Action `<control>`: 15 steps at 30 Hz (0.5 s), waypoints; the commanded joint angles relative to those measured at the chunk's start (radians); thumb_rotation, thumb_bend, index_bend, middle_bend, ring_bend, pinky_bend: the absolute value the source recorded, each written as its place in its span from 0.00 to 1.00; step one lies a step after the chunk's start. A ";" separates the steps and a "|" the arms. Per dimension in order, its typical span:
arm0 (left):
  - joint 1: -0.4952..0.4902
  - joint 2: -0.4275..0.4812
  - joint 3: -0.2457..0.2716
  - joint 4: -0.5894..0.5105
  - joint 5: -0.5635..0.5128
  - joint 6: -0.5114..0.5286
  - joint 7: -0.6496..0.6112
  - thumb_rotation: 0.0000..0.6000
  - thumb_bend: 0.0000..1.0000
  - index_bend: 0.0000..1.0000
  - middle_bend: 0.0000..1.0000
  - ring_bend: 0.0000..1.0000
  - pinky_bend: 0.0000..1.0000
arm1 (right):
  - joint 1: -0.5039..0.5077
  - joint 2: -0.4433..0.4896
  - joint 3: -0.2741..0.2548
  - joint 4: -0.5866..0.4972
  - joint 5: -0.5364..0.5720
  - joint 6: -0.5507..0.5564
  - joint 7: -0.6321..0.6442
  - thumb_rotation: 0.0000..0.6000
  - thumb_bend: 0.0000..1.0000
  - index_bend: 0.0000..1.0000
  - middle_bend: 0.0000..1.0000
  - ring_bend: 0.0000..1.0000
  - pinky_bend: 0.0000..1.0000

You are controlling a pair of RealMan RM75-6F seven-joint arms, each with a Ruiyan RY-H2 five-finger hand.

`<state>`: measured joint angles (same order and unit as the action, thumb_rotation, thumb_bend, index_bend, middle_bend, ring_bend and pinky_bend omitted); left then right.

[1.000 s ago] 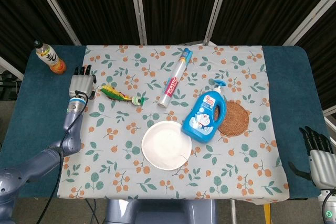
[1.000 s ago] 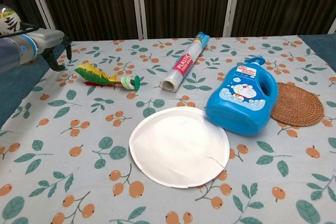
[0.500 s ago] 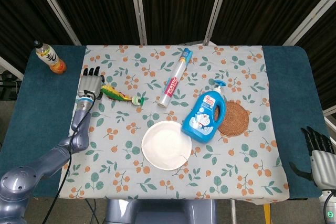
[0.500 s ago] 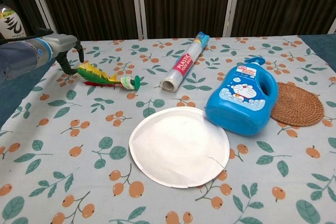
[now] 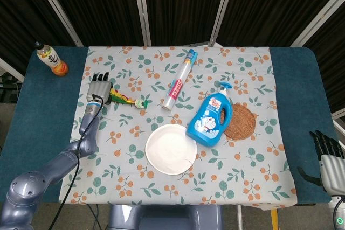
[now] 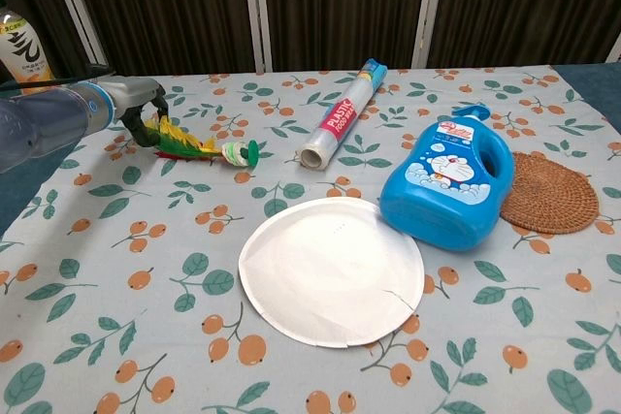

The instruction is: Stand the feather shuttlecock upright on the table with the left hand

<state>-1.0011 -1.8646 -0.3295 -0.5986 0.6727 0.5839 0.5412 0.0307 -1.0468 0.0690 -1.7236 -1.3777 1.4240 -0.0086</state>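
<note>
So over the last second our left hand (image 5: 97,87) has slid in from the table's left edge, and now it sits right at the feather end of the feather shuttlecock (image 5: 125,99). A second back there was a clear gap between them; that gap's gone. In the chest view the dark fingers (image 6: 147,115) curl down over the yellow and green feathers, but we honestly can't tell whether they've closed on anything or are just touching. Nothing looks lifted.

The shuttlecock itself hasn't budged. It's lying flat on the table (image 5: 129,187), left of center, feathers toward our hand and the green base pointing at the plastic wrap roll (image 5: 179,79). So we'd say we're at the reach-and-grasp stage, with the actual standing-up part not started.

Our right hand (image 5: 326,157) hangs off the table's right edge, fingers apart, holding nothing, same as before.

Readable stuff: the roll says "PLASTIC" in white on red, then something like "FOOD WRAP", though the smaller print is fuzzy. The blue detergent bottle (image 6: 448,179) has a Doraemon-style cartoon on its label; the text on it is too small to read. The drink bottle (image 6: 21,44) at far left shows large dark characters we can't make out.
</note>
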 commanded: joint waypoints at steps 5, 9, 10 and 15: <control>0.018 0.030 0.001 -0.054 0.044 0.024 -0.051 1.00 0.50 0.51 0.00 0.00 0.00 | 0.001 -0.003 -0.001 0.003 -0.005 0.002 -0.004 1.00 0.15 0.00 0.00 0.00 0.00; 0.025 0.045 0.004 -0.080 0.044 0.030 -0.050 1.00 0.50 0.53 0.00 0.00 0.00 | 0.002 -0.005 0.000 0.005 -0.007 0.004 -0.006 1.00 0.15 0.00 0.00 0.00 0.00; 0.027 0.049 0.004 -0.088 0.041 0.032 -0.049 1.00 0.50 0.55 0.00 0.00 0.00 | 0.002 -0.005 0.000 0.005 -0.008 0.005 -0.006 1.00 0.15 0.00 0.00 0.00 0.00; 0.034 0.068 0.007 -0.131 0.027 0.051 -0.035 1.00 0.50 0.61 0.00 0.00 0.00 | 0.002 -0.008 -0.001 0.009 -0.015 0.007 -0.006 1.00 0.15 0.00 0.00 0.00 0.00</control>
<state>-0.9700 -1.8024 -0.3240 -0.7203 0.7046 0.6287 0.5017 0.0330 -1.0549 0.0678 -1.7145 -1.3923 1.4312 -0.0143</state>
